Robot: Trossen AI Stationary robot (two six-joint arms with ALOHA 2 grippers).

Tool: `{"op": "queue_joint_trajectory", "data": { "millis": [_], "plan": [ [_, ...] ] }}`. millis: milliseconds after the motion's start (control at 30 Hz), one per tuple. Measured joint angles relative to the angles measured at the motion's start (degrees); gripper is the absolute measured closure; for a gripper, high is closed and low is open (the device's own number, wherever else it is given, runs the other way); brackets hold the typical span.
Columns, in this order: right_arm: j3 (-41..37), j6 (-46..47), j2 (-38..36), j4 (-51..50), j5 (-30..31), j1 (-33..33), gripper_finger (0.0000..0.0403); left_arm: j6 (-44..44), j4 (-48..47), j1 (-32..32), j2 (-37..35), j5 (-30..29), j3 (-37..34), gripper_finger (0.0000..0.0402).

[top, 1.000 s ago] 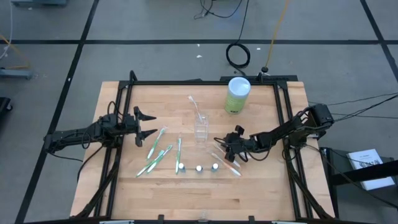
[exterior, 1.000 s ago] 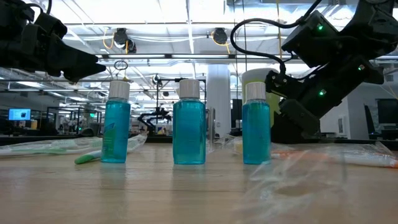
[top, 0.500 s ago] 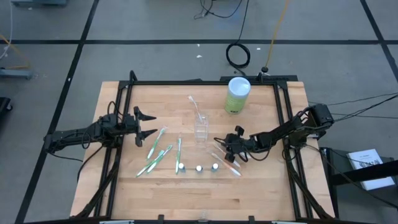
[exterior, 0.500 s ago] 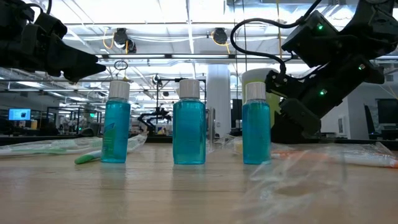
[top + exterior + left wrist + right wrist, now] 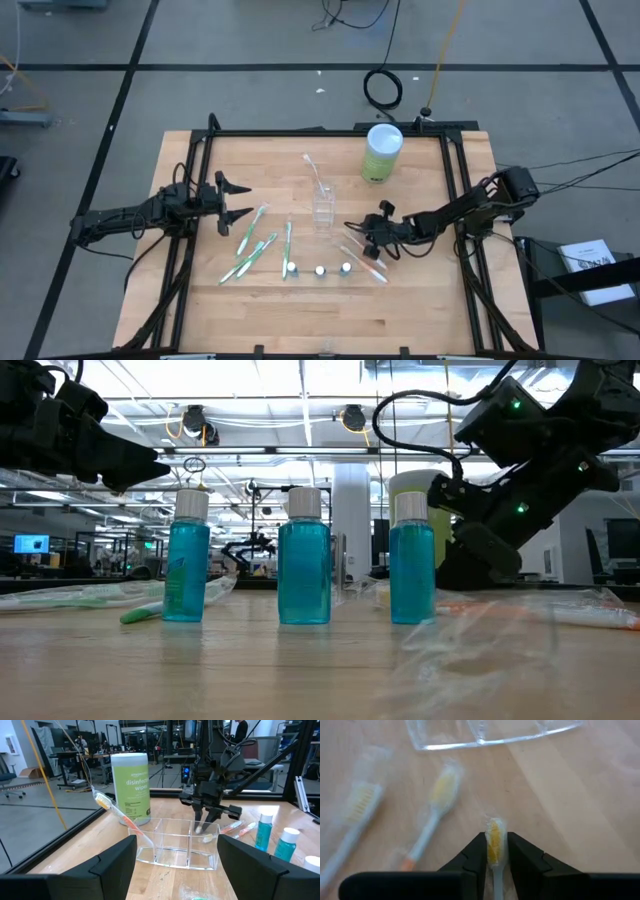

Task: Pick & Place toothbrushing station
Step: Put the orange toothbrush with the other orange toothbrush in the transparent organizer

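Lime-green wipes canister (image 5: pixel 381 152) with white lid standing upright near far edge of wooden table (image 5: pixel 200 305). Black cable coil (image 5: pixel 382 89) lying on grey floor beyond. White papers (image 5: pixel 592 268) sitting off table's right side.

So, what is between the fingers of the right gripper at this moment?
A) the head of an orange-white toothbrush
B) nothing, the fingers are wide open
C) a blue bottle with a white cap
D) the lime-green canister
A: in the right wrist view the right gripper has its two dark fingers closed on the head of an orange-white toothbrush, just above the wooden table.
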Motion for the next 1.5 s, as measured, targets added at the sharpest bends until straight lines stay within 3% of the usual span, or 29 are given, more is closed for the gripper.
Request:
{"op": "queue_joint_trajectory", "data": {
  "millis": [333,1500],
  "plan": [
    [0.1,-1.9,-6.1,1.7,0.3,0.0,0.0344,0.0,0.0,0.0,0.0,0.1,0.0,0.0117],
    [0.1,-13.6,-6.2,32.9,0.0,-7.3,0.0342,0.0,0.0,0.0,0.0,-0.1,0.0,0.0117]
  ]
}}
